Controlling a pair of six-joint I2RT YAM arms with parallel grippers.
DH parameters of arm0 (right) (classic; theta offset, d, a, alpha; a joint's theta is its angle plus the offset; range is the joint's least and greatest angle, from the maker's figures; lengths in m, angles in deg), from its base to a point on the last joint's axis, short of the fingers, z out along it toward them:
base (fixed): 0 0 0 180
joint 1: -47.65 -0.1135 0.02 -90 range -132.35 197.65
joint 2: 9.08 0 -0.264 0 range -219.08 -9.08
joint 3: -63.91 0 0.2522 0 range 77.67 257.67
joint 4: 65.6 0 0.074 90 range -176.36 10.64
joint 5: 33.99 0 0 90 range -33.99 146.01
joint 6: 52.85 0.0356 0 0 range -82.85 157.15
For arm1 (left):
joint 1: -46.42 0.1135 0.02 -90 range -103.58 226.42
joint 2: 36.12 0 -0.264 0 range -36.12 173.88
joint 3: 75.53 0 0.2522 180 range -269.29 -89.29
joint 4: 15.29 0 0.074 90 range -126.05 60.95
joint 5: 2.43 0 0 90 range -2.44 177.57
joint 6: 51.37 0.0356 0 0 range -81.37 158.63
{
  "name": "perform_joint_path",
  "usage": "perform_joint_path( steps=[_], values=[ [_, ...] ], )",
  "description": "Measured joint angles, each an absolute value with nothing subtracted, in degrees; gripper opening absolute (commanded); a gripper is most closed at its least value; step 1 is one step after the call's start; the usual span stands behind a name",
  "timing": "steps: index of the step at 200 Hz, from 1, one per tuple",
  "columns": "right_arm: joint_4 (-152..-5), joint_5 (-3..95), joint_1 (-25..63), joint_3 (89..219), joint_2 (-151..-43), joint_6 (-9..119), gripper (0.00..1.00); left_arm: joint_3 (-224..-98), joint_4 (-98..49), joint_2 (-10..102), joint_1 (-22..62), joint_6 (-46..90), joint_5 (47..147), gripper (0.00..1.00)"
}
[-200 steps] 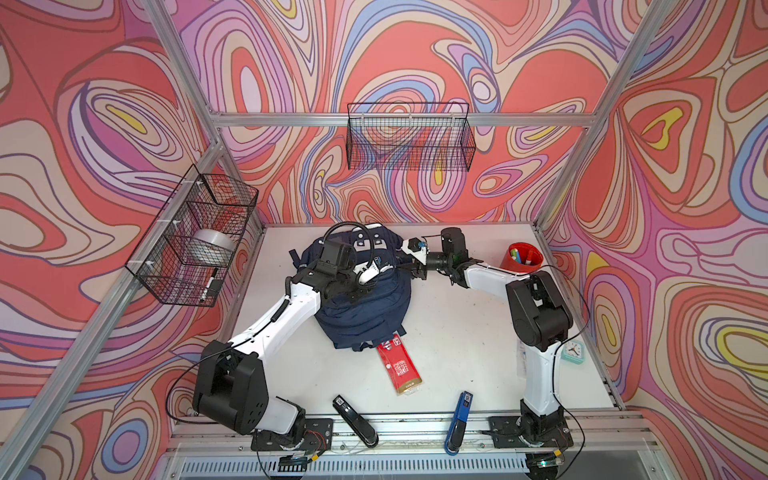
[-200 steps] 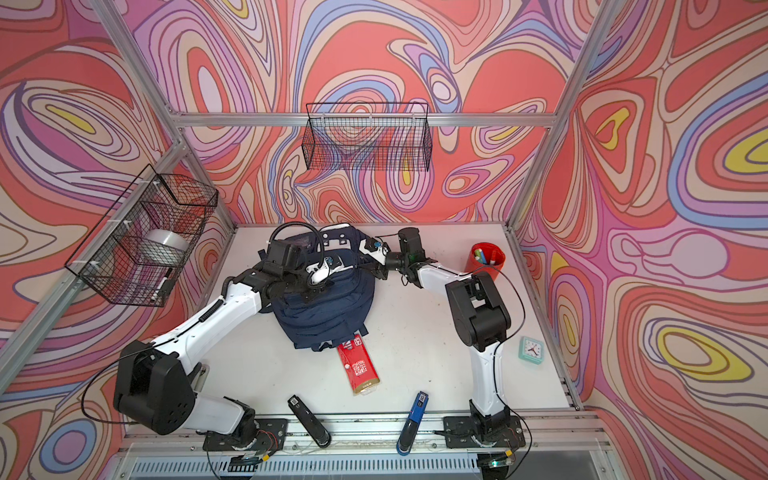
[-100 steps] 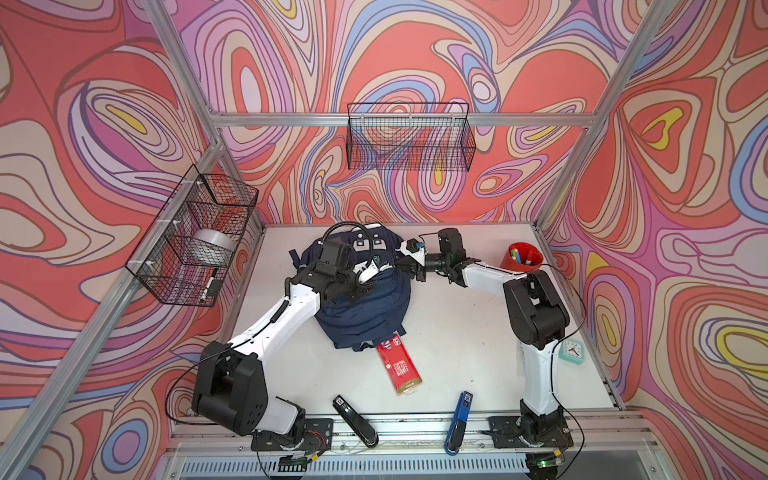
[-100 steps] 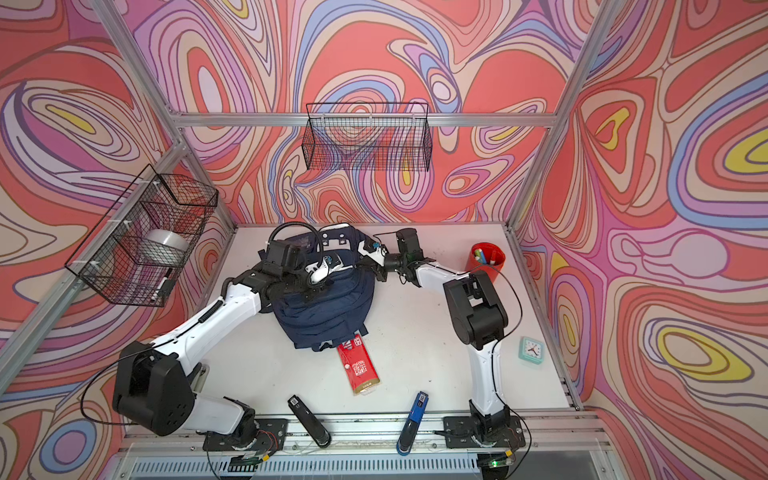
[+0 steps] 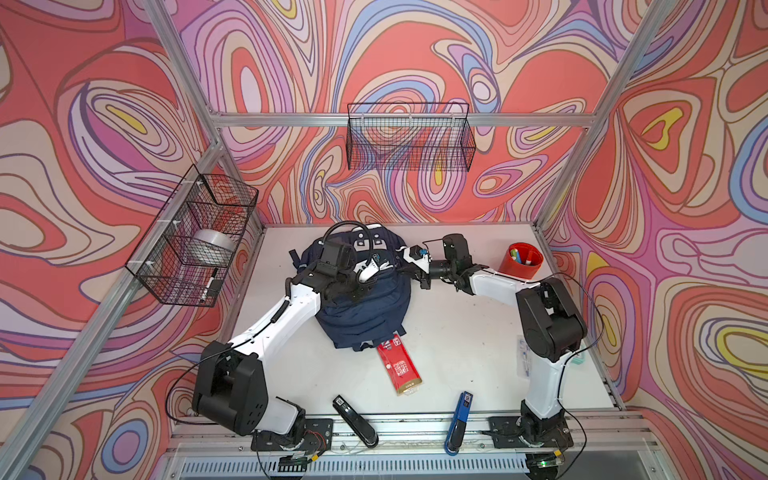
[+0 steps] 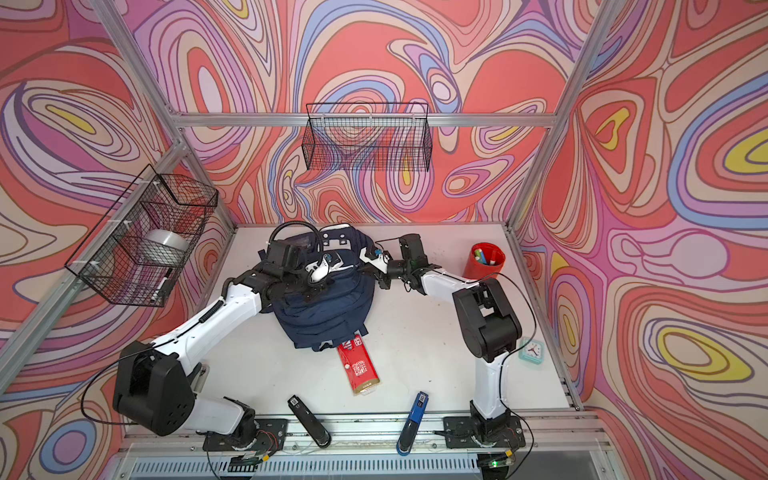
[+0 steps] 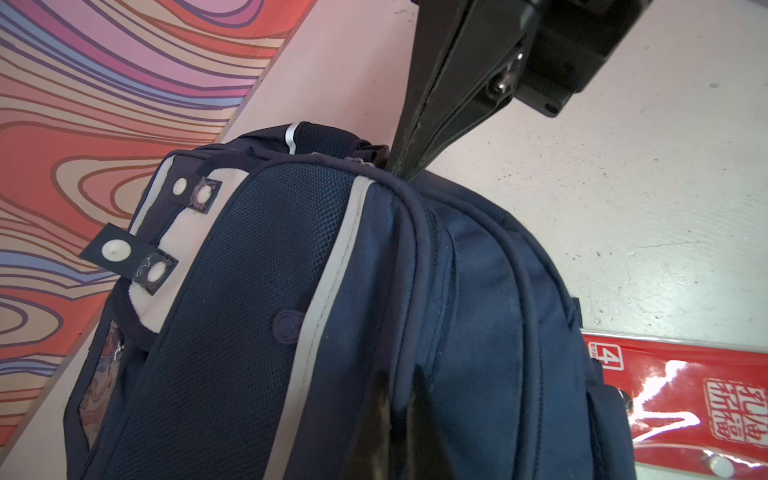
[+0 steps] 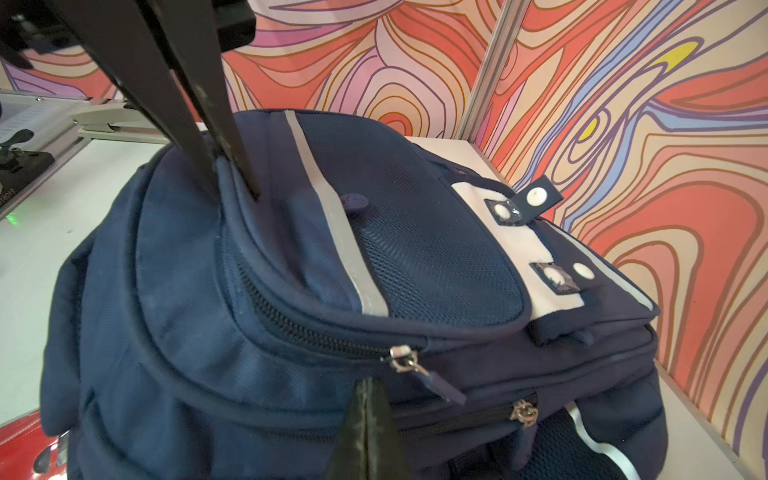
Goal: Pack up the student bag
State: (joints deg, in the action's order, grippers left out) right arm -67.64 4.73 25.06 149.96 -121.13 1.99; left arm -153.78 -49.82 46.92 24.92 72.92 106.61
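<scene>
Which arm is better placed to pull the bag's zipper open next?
Probably right: the right gripper, shut, sits just beside the zipper pull on the student bag, while the left gripper pinches a fold on top, steadying it.

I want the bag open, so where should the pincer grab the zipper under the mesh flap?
Grip the dark fabric tab trailing from the metal slider. It sticks out from the bag toward the right arm, so come from that side, pinching its flat faces.
</scene>
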Motion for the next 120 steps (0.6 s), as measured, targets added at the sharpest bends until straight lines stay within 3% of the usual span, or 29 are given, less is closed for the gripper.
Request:
perform_joint_path(
  steps=[10, 16, 25, 29, 40, 59, 99, 120],
  values=[
    [-67.9, 5.3, 25.1, 150.0, -121.2, 1.2, 0.01, -153.8, -49.8, 46.9, 24.9, 72.9, 106.7, 0.0],
    [-68.1, 5.6, 25.1, 150.1, -121.2, 0.8, 0.16, -153.8, -49.8, 46.9, 24.9, 73.0, 106.7, 0.0],
    [-69.1, 6.1, 25.1, 151.1, -121.6, 0.1, 0.46, -153.8, -49.8, 46.9, 24.9, 73.0, 106.9, 0.0],
    [-69.2, 6.6, 25.1, 151.7, -121.9, -0.3, 0.53, -153.8, -49.8, 46.9, 24.9, 73.1, 107.0, 0.0],
    [-69.1, 8.1, 25.1, 153.1, -122.6, -0.6, 0.63, -153.5, -49.8, 46.9, 25.0, 73.3, 107.5, 0.0],
    [-67.2, 9.7, 25.4, 153.1, -122.7, -1.4, 0.65, -153.1, -49.5, 46.9, 25.1, 73.8, 108.6, 0.0],
    [-69.9, 7.2, 25.5, 154.9, -123.5, -3.3, 0.5, -152.9, -48.9, 46.9, 25.2, 74.2, 109.3, 0.0],
    [-71.5, 5.1, 25.5, 156.5, -124.9, -3.8, 0.48, -152.9, -48.9, 46.9, 25.2, 74.3, 109.3, 0.0]
  ],
)
